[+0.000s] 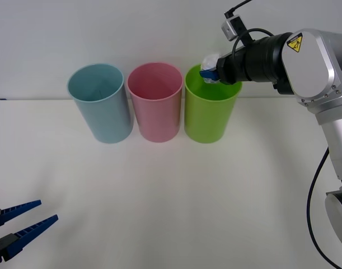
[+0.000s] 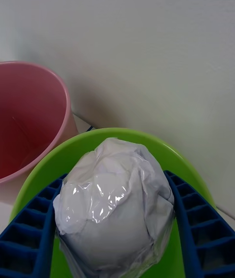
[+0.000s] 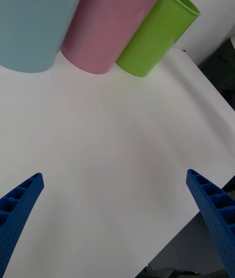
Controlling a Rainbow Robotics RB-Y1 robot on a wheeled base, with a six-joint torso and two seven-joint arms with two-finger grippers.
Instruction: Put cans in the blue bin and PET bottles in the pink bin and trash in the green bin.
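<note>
On the white table (image 1: 171, 202) the blue bin (image 1: 101, 103), pink bin (image 1: 155, 102) and green bin (image 1: 211, 106) stand in a row, the left gripper (image 1: 19, 227) parked spread-fingered near the front-left corner. The right gripper (image 1: 211, 73) pinches the trash (image 2: 115, 204) above the green bin's mouth; let go off-centre, it could strike the rim and bounce out, perhaps toward the pink bin.

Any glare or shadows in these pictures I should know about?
Right wrist view: bright glints on the trash held in the right gripper, soft shadow on the wall beyond the green bin. Front view: even light, faint shadows under the bins.
</note>
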